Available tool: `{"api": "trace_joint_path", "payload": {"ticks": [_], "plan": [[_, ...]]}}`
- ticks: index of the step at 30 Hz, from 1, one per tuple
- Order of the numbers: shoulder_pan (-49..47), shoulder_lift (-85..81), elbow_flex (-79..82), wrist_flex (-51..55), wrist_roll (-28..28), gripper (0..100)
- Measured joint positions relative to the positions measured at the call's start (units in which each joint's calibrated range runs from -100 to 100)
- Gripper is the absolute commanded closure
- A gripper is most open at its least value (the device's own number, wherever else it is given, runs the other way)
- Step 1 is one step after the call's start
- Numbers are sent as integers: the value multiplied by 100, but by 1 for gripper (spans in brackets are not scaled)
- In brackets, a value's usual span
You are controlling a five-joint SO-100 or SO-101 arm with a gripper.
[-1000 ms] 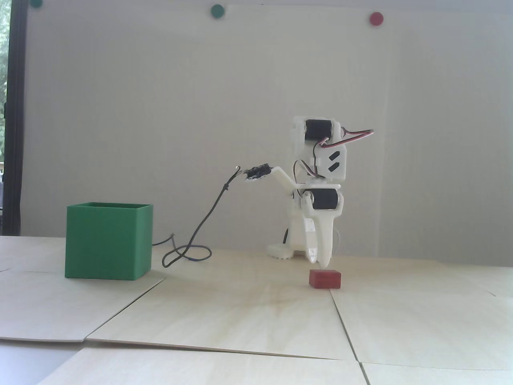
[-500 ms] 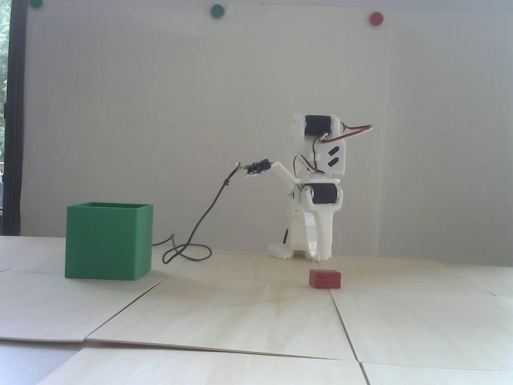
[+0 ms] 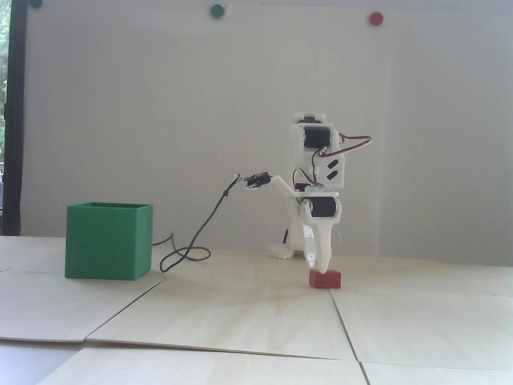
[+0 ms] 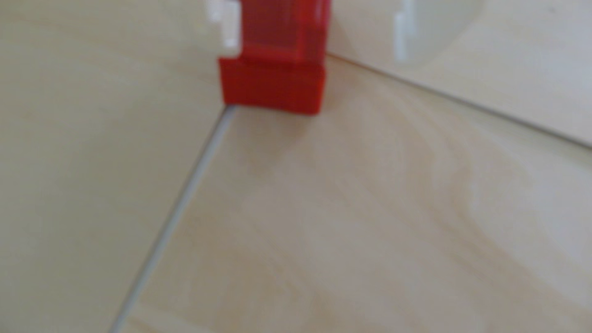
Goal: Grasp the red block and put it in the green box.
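Down on the pale wood table (image 3: 248, 313), the red block (image 3: 325, 279) lies flat on a seam between two panels, right of centre in the fixed view. White gripper (image 3: 320, 268) points straight down with its tip touching the block's top left part. Wrist view's blurry, but the red block (image 4: 272, 83) sits between two white fingers (image 4: 226, 28) spread wide, one close against it, the other well clear, so nothing's gripped. Green box (image 3: 108, 240) stands well off to the left.
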Motion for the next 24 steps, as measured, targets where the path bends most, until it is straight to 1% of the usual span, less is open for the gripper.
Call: {"api": "trace_joint_path", "payload": {"ticks": [14, 24], "plan": [[0, 0, 0, 0, 0, 83], [138, 0, 0, 0, -267, 83]]}}
